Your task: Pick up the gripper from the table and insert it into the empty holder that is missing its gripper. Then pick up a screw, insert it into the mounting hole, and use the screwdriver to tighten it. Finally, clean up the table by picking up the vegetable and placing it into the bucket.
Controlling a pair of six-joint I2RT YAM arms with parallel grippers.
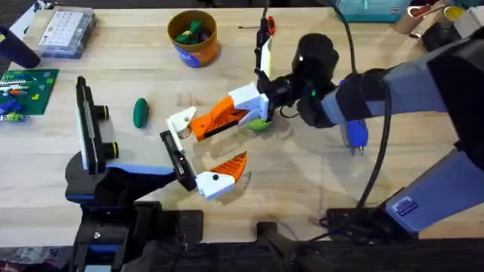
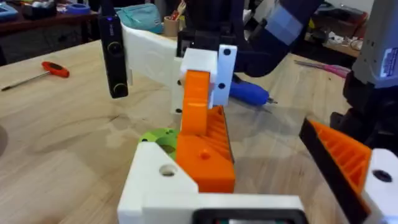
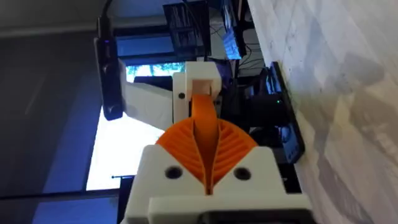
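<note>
Visible: my right gripper (image 1: 261, 106) fingers are the orange ribbed wedge with white base (image 1: 223, 115), and they are closed together.
Axis: wedge lies diagonal, base toward my right arm.
Count: two orange wedges; one dark green oval vegetable (image 1: 141, 112); one tan bucket (image 1: 193, 45).
</note>
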